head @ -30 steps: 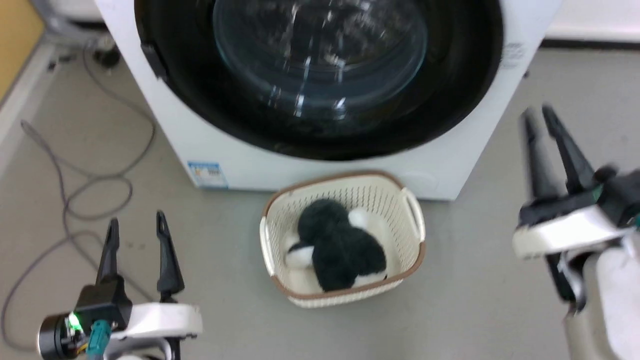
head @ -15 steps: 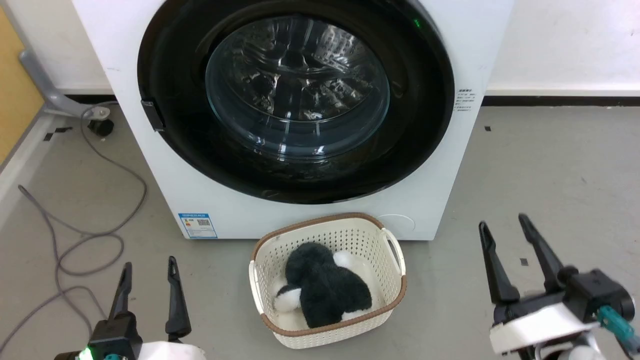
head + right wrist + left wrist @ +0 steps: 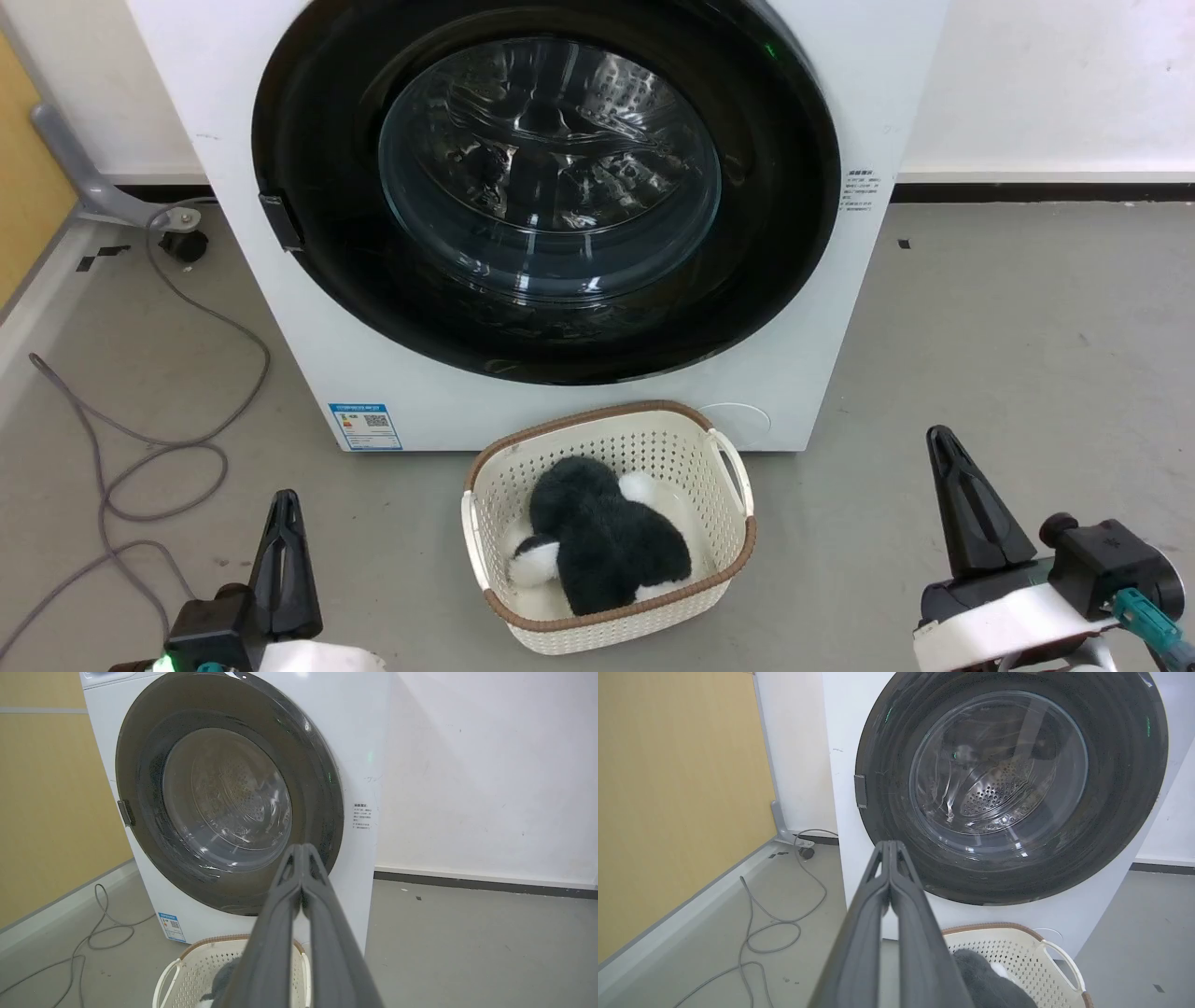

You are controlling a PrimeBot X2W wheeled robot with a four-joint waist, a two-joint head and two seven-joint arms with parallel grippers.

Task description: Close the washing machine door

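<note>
The washing machine door (image 3: 549, 173) is round, glossy black, with a bulging clear glass window, and lies flat against the white machine front (image 3: 812, 373). A small black latch tab (image 3: 280, 222) sits on its left rim. The left wrist view shows the door (image 3: 1011, 779) straight ahead, and the right wrist view shows the door (image 3: 224, 793) ahead to the left. My left gripper (image 3: 285, 504) hangs low at the lower left, shut and empty, well short of the machine. My right gripper (image 3: 938, 439) is at the lower right, also shut and empty. In both wrist views the left gripper (image 3: 889, 844) and right gripper (image 3: 302, 847) close tip to tip.
A cream basket (image 3: 607, 425) with a black-and-white plush toy (image 3: 602, 537) stands on the floor right below the door, between my arms. A grey cable (image 3: 168, 448) loops on the floor at the left, beside a yellow panel (image 3: 28, 187). Open grey floor lies to the right.
Both grippers went from open to shut. The right arm dropped from mid-height to the lower right. The camera tilted, so the whole view shifted.
</note>
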